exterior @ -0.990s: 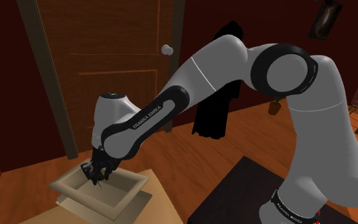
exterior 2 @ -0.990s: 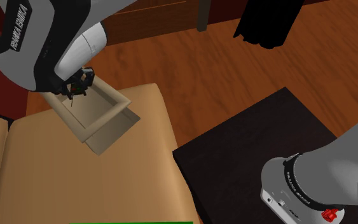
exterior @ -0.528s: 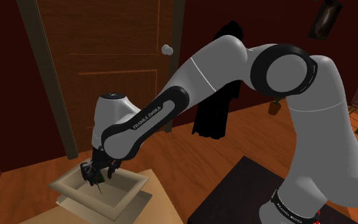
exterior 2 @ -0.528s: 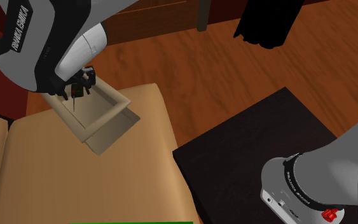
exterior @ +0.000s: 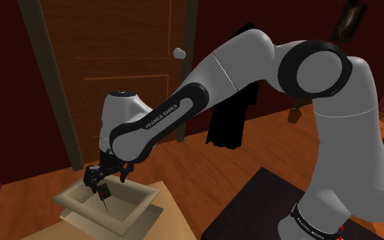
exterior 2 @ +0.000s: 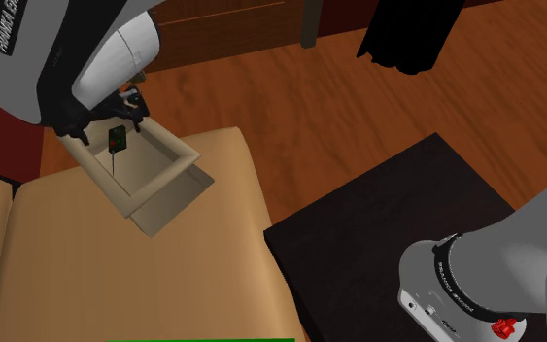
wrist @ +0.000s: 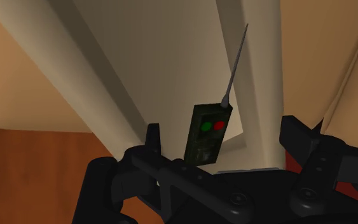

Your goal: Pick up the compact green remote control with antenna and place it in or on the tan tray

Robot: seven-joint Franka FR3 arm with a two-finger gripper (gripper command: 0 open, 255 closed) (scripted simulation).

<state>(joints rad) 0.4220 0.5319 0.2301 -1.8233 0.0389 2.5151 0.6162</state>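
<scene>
The small dark green remote has a green and a red button and a thin antenna. It sits upright between my gripper's fingers, which stand wide apart and do not touch it. In the shoulder view the remote is just below the open gripper, inside the walls of the tan tray. In the second exterior view the remote is over the tray's far corner, under the gripper. I cannot tell whether it rests on the tray's floor.
The tray lies on a tan table near its far edge. A wooden door with a knob stands behind. The dark stand is beside the table. A green strip shows at the table's near edge.
The fingers have spread from shut on the remote to wide apart. The hand has risen a little, and the remote now sits lower than the fingers, inside the tray.
</scene>
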